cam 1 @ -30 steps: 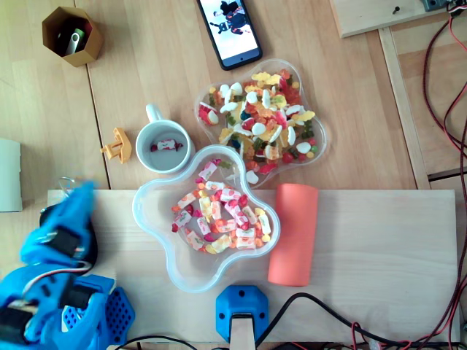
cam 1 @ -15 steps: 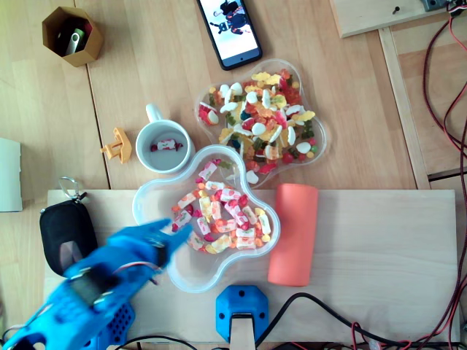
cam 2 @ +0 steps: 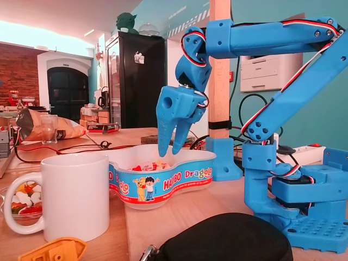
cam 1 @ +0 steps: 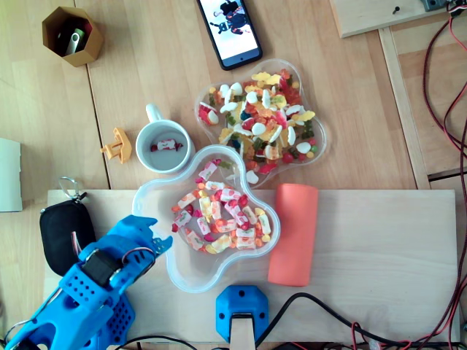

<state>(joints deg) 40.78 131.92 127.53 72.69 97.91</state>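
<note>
1. Overhead view:
   - The tool (cam 1: 159,237) sits over the lower-left lobe of the clear bowl (cam 1: 191,275). Its fingers are a little apart, with nothing between them.
   - The wrapped sweets (cam 1: 219,219) are heaped in the bowl's middle and right part. That puts them to the right of the tool and slightly up the picture, near it but apart from it.
   - My worry is the rim. The fingertips look to be about over the bowl's edge rather than over the heap. A descent from there could land on the plastic and tip the bowl. It could also shove the bowl along the worktop toward the white mug (cam 1: 164,146) or the orange roll (cam 1: 293,233), both close by.
   - The black pouch (cam 1: 64,235) lies just beside the arm on the left, so a wide swing could brush it.

2. Fixed view:
   - The tool (cam 2: 169,151) hangs tips-down above the clear bowl (cam 2: 163,179), narrowly parted and empty.
   - The wrapped sweets (cam 2: 148,166) just peek over the bowl's wall, below the fingertips and a little to the left.
   - With so slim a gap, the fingers could push a sweet aside instead of straddling it.
   - The wrappers look slick, so one could slip out of a pinch, and from a heap two might come up together.
   - The white mug (cam 2: 70,196) stands in front of the bowl. I cannot tell whether they touch.
</note>
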